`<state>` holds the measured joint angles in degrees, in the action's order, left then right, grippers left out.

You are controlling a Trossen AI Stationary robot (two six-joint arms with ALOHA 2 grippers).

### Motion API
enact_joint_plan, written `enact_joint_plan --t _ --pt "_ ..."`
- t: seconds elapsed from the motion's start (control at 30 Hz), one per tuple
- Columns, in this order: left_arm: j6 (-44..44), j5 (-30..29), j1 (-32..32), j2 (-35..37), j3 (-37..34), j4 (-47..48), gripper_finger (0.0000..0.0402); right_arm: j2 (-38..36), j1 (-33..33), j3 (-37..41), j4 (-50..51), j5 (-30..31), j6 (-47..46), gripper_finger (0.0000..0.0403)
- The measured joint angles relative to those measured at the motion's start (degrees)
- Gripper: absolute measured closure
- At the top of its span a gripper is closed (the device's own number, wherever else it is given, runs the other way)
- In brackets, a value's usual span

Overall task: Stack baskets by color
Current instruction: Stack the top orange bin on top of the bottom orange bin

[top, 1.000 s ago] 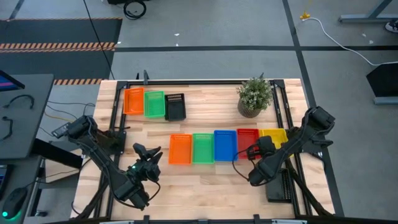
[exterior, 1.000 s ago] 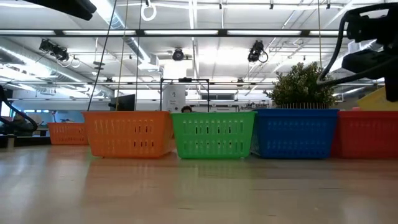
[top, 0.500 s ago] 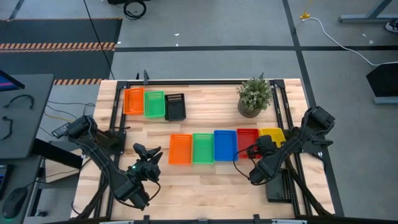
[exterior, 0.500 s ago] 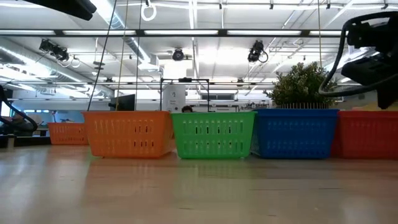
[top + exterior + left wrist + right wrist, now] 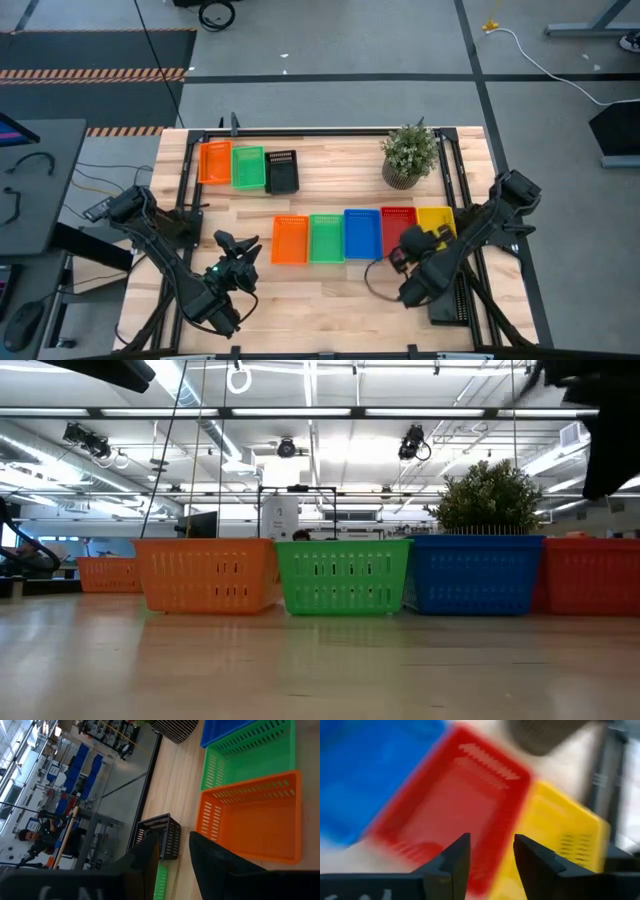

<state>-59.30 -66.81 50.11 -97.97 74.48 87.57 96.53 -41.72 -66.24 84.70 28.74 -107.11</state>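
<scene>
Progress reads partial: I see the right gripper (image 5: 398, 259) parted, empty, beside the red basket (image 5: 398, 226); three baskets (image 5: 248, 168) far beyond remain unstacked.

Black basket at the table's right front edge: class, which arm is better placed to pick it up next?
Right. The right hand hovers open beside the black basket; the left hand waits across the table.

Your wooden bench (image 5: 330, 290) stands on a grey concrete floor (image 5: 330, 45). Beyond the bench's far edge runs a dark floor mat (image 5: 95, 50) with striped hazard edging. Off its right far corner trails a white cable (image 5: 545, 65). Overhead, long ceiling lights (image 5: 300, 412) glow.
</scene>
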Motion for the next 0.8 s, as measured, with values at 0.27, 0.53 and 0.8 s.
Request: enact_joint_plan --t 0.27,0.53,0.8 --pt "-0.3 1.2 0.0 0.0 0.0 -2.6 0.0285 0.8 -4.6 -1.9 -33.9 17.2 26.4 0.0274" --pt "-1.0 3.5 0.3 0.0 0.0 -8.1 0.0285 6.7 -5.9 -1.9 -75.8 28.4 67.8 0.0274" --pt "1.6 4.7 1.3 1.0 -3.9 -20.3 0.0296 15.4 -3.9 -1.9 -97.2 17.2 88.9 0.0277"
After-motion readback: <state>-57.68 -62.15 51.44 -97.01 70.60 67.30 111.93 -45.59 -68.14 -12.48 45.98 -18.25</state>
